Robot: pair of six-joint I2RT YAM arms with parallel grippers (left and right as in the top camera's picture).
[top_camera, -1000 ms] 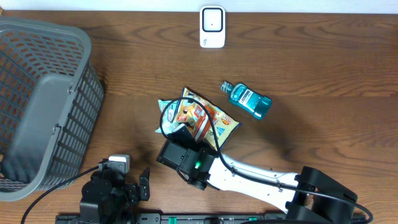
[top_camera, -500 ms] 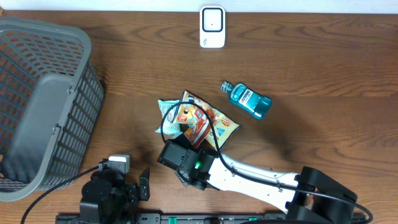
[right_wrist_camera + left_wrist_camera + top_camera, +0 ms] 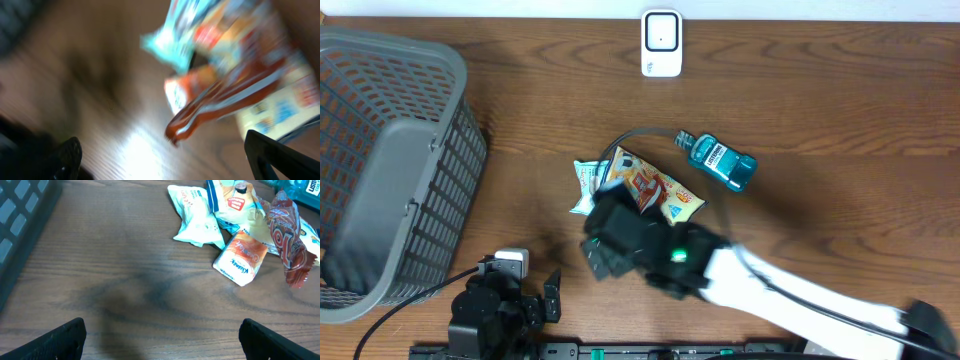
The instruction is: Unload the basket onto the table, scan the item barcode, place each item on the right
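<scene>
Right claw [image 3: 172, 155] has sprung wide open and swung above the snack packets [image 3: 665, 195]; its own view is blurred. One red wrapper [image 3: 289, 240] sits on that pile, mid-surface [image 3: 840, 100], near a blue bottle [image 3: 720, 160]. Left claw [image 3: 170, 340] gapes empty, well apart.

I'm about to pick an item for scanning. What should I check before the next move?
1. The right gripper is open: ok.
2. An item is gripped, ready to scan: not ok, none held.
3. The left gripper is open, apart from the packet pile: ok.
4. The scanner is unobstructed: ok.
5. A barcode shows on some packet: cannot tell.
6. The right wrist view is sharp: not ok, blurred.
</scene>
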